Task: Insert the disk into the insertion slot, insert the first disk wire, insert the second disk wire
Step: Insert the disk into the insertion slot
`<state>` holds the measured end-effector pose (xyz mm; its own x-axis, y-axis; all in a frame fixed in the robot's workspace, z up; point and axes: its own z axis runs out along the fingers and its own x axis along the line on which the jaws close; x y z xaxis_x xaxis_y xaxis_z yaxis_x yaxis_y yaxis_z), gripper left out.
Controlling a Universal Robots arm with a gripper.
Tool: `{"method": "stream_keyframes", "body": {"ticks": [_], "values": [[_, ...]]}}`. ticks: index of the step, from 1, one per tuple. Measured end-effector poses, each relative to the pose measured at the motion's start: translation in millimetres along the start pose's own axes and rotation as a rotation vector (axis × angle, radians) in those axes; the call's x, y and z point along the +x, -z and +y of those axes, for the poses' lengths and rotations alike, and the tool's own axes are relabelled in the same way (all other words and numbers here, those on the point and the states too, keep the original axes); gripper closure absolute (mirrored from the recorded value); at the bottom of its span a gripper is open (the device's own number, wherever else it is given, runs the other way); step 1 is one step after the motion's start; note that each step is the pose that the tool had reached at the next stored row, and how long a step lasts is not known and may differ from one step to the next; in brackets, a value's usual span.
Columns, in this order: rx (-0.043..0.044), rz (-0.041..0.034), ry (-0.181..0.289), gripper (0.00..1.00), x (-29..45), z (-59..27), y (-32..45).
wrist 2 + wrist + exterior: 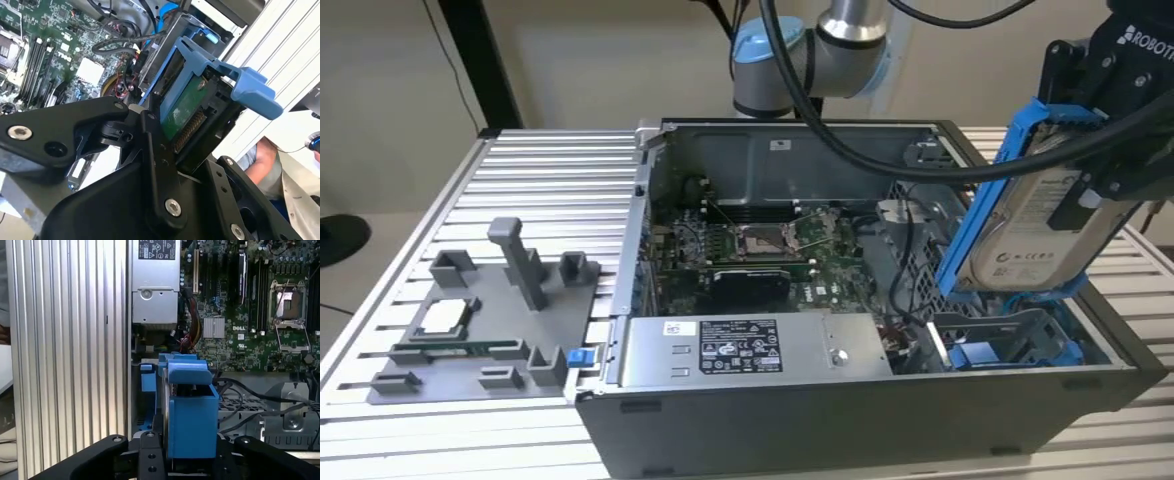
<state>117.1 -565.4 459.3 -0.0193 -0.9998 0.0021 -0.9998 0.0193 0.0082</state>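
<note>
Gripper clenched on disk, holding upper end of its blue frame. Disk hangs edge-on beneath gripper, tilted.
Insertion slot lies below gripper, just under disk's lower end. Cannot tell if they touch.
Loose black cables run beside slot.
Judged step: disk insertion, disk not yet seated, no wire in gripper.
Judged need: tilt taken out, frame edges squared to slot's blue rails, cables kept clear of disk's path.
</note>
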Motion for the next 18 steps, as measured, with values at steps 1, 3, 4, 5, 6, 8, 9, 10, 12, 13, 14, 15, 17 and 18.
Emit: {"method": "stream_keyframes", "body": {"ticks": [1, 3, 4, 5, 6, 8, 9, 10, 12, 13, 14, 15, 17, 18], "values": [[0.0000, -0.0004, 0.000, 1.00, 0.8, -0.1, -1.3], [0.0000, -0.0010, 0.000, 1.00, 2.4, -0.4, -3.6], [-0.0001, -0.0012, 0.000, 1.00, 3.1, -0.5, -4.8], [0.0000, -0.0014, 0.000, 1.00, 3.6, -0.5, -6.0], [-0.0001, -0.0013, 0.000, 1.00, 3.7, -0.6, -7.0], [-0.0001, -0.0011, 0.000, 1.00, 3.7, -0.7, -7.8], [-0.0001, -0.0010, 0.000, 1.00, 3.7, -0.7, -7.8], [-0.0001, -0.0013, 0.000, 1.00, 3.8, -0.8, -8.0], [-0.0001, -0.0013, 0.000, 1.00, 3.8, -0.8, -8.1], [-0.0001, -0.0012, 0.000, 1.00, 3.8, -0.8, -8.1], [0.0000, -0.0014, 0.000, 1.00, 3.7, -0.8, -8.4], [-0.0001, -0.0016, 0.000, 1.00, 3.7, -0.8, -8.8], [-0.0001, -0.0013, 0.000, 1.00, 3.8, -0.8, -9.3], [0.0000, -0.0013, 0.000, 1.00, 3.8, -0.8, -9.4]]}}
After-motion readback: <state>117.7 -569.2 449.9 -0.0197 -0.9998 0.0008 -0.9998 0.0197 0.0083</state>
